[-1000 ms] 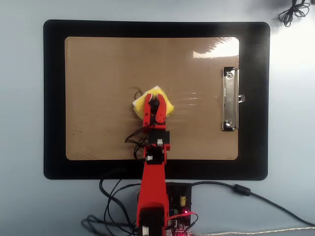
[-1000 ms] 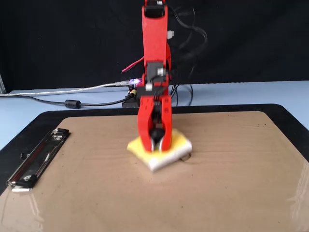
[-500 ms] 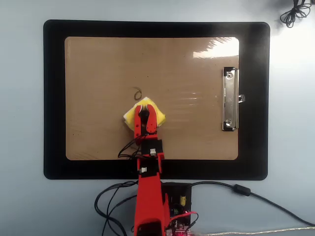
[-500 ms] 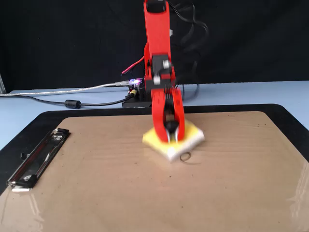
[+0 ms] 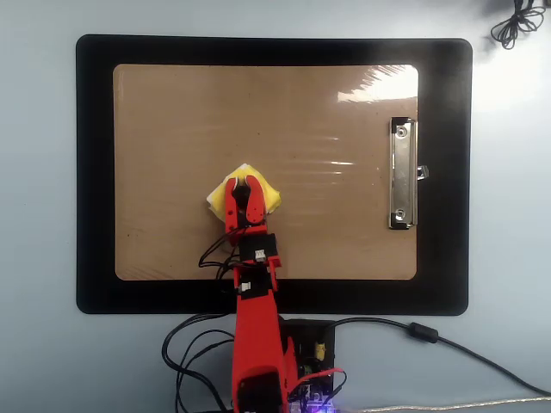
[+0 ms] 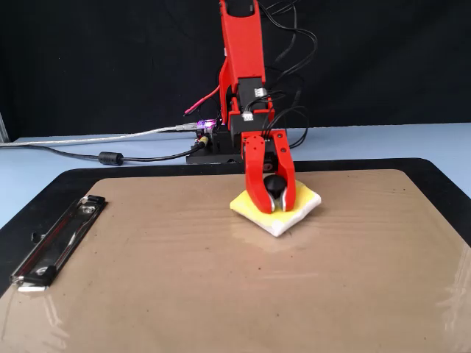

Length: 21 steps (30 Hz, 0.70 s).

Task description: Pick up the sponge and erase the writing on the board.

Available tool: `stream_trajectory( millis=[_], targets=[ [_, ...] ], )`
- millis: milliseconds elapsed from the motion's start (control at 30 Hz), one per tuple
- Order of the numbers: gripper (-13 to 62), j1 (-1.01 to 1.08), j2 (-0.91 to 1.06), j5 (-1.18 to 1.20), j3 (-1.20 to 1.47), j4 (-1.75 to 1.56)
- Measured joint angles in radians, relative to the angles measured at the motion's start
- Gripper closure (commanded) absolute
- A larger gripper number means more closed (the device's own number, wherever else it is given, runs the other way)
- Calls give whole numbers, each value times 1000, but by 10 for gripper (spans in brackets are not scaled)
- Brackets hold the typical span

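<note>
Red end effector (image 5: 244,188) (image 6: 272,206) pressed down onto the yellow sponge (image 5: 267,198) (image 6: 302,202), jaws narrow, closed against the sponge top with a dark round part between them in the fixed view. Sponge flat on the brown board (image 5: 172,120) (image 6: 147,279), turned corner-on, a little left of the board's middle in the overhead view and toward the arm's side.

Hidden or hard to read: middle of the sponge covered by the jaws in both views, so its central face not visible. No marker strokes to be made out on the bare board in either view; whether any lie under the sponge cannot be told. Glare near the clip-side corner in the overhead view and along the near edge in the fixed view washes out the surface there. Near part of the board cut off by the bottom of the fixed view. Arm base partly cut off at the bottom of the overhead view.

Edges and room: board lying inside a black mat (image 5: 95,172) (image 6: 44,191) on the pale blue counter (image 5: 34,206) (image 6: 44,158). Metal clip (image 5: 402,174) (image 6: 55,239) well apart from the sponge, at the right in the overhead view. Wide bare board on all sides of the sponge, least toward the arm. Cables (image 5: 194,344) (image 6: 110,156) behind the mat at the arm's base.
</note>
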Motion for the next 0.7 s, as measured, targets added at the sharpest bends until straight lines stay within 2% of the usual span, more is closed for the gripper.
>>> stream_trajectory(
  millis=[67,167,233,300,333,400,467,633,700],
  targets=[
    [574,-2,-172,-2,-178,-11],
    [574,-6,-512,0,-621,-31],
    [574,-8,-566,-2,-647,-37],
    [574,-20,-457,-2,-494,-44],
    [574,-43,-339,-3,-333,-46],
    [574,-147,-126,-21,-92,-38],
    [574,-304,25,-87,40,-20],
    [573,-707,55,-268,35,-2],
    [574,-772,55,-285,28,-2]
  ],
)
